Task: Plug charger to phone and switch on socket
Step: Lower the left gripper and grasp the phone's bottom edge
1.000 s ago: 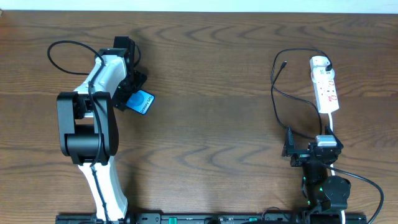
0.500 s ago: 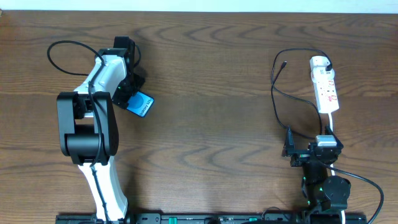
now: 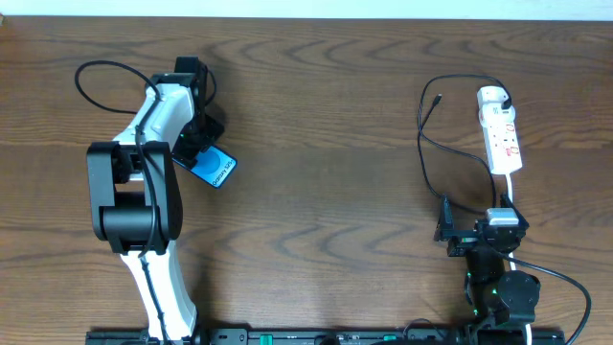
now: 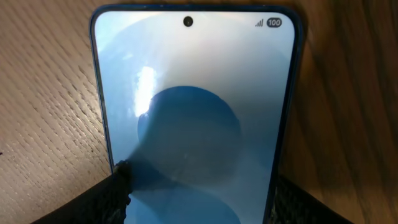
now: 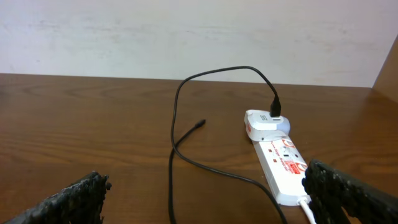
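The phone (image 4: 193, 74) lies flat on the wooden table, screen up, pale blue with a darker blue circle. It fills the left wrist view. My left gripper (image 4: 200, 182) is shut on it, one black finger against each long edge near its lower end. From overhead the phone (image 3: 220, 171) pokes out from under the left arm. The charger (image 3: 423, 144) loops from the socket's far end, and its free plug tip (image 5: 200, 123) lies bare on the table. The white socket (image 5: 283, 165) has red markings. My right gripper (image 5: 208, 199) hangs open just before it, holding nothing.
A white adapter (image 5: 264, 123) sits at the socket's far end with the charger cable plugged into it. A thicker black robot cable (image 3: 96, 77) loops beside the left arm. The socket's white cord (image 3: 506, 192) runs toward the right arm.
My left gripper's jaws have closed in on the phone, and the phone has shifted a little toward the front of the table. The right arm has not moved.
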Action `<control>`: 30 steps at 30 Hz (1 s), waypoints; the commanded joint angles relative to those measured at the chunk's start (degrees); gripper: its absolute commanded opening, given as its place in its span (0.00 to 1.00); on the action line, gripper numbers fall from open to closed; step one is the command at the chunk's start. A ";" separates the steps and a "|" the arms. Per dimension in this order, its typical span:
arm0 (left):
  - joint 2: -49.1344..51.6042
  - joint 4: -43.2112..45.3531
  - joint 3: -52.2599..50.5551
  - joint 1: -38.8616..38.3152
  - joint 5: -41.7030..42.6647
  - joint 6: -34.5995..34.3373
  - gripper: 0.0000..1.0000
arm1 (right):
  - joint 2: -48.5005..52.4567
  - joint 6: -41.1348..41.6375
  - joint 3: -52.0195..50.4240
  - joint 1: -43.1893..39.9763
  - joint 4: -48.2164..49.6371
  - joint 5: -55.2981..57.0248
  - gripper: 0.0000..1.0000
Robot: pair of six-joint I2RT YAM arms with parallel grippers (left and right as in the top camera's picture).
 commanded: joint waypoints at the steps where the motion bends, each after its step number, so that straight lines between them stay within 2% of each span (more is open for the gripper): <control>1: 1.38 -0.02 -0.13 0.24 5.29 3.72 0.68 | -0.31 0.52 -0.20 -0.13 -0.11 0.09 0.99; 4: 1.40 -0.96 -0.13 0.31 4.92 3.89 0.69 | -0.31 0.52 -0.20 -0.13 -0.11 0.09 0.99; 7: 1.33 -1.79 -0.09 0.50 4.83 3.87 0.86 | -0.31 0.52 -0.20 -0.13 -0.11 0.09 0.99; 9: 1.22 -2.71 -0.07 0.79 4.83 3.87 0.94 | -0.31 0.52 -0.20 -0.13 -0.11 0.09 0.99; 15: -0.04 -4.79 -0.04 1.62 4.63 4.44 0.96 | -0.31 0.52 -0.22 -0.13 -0.11 0.09 0.99; 20: -1.90 -4.79 1.40 1.64 4.59 8.76 0.96 | -0.31 0.52 -0.20 -0.13 -0.11 0.09 0.99; 23: -2.69 -6.71 3.04 1.64 3.76 8.96 0.96 | -0.31 0.52 -0.20 -0.13 -0.11 0.09 0.99; 26: -3.02 -9.44 3.10 1.64 1.70 8.20 0.96 | -0.31 0.52 -0.20 -0.13 -0.11 0.09 0.99; 30: -3.02 -14.27 2.84 1.64 -3.02 2.71 0.96 | -0.31 0.52 -0.20 -0.13 -0.11 0.09 0.99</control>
